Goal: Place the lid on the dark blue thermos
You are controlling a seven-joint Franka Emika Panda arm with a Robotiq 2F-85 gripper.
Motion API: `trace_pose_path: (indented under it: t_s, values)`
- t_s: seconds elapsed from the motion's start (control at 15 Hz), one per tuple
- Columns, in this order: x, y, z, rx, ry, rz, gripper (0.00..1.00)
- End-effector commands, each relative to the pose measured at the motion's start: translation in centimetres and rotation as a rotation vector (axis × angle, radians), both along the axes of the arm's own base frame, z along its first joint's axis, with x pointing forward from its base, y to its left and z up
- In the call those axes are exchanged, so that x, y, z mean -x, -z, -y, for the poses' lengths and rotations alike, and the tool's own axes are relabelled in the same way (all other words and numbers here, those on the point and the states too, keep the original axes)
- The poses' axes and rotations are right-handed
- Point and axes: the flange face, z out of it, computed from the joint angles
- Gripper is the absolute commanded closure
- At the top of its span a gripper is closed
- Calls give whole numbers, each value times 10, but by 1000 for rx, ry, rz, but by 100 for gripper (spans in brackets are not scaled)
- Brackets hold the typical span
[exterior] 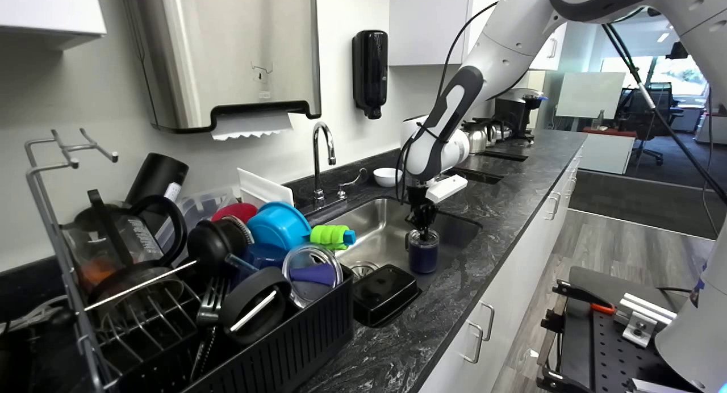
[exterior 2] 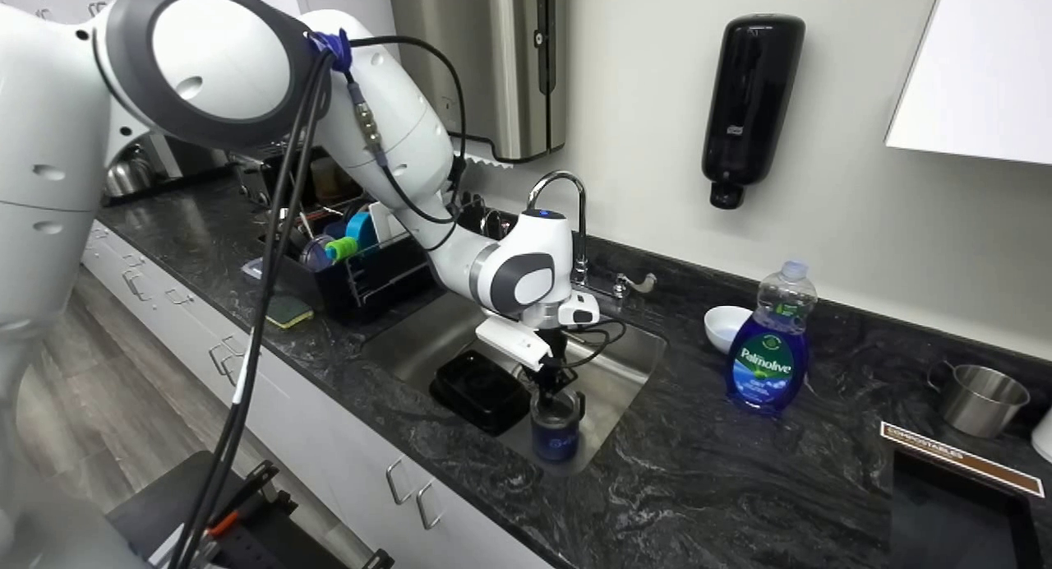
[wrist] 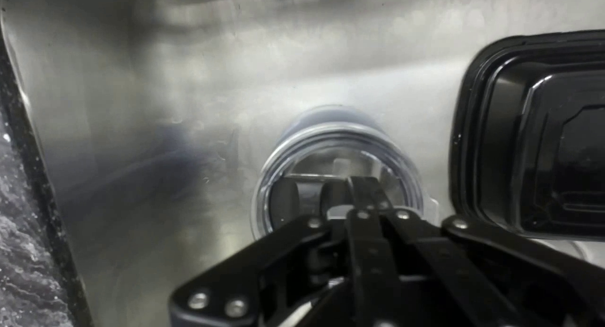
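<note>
The dark blue thermos [exterior: 423,258] stands upright in the sink, and the thermos [exterior 2: 555,439] shows its handle at the side. On its mouth rests the lid [wrist: 309,194], round and clear with a pale rim and a dark piece across the middle. Whether it is pressed fully down I cannot tell. My gripper [wrist: 364,181] points down from above with its fingers together over the lid and holds nothing. In both exterior views the gripper [exterior: 423,234] meets the top of the thermos; contact with the lid looks likely but is not certain. The linkage hides the lid's near part.
A black container [wrist: 557,138] lies in the sink [exterior 2: 633,372] beside the thermos. The faucet [exterior: 318,160] rises behind. A loaded dish rack [exterior: 306,342] stands on one side, a white bowl [exterior 2: 727,326] and soap bottle [exterior 2: 768,363] on the other.
</note>
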Motion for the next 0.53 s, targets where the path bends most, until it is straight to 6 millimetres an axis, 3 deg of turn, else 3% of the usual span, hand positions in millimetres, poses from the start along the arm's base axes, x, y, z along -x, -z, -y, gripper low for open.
trace_pose_path:
  t_s: [0.0,0.47]
  values:
    - [13,-19,-13,26,-20,0,100]
    - [17,-56,-24,51,-41,29,100]
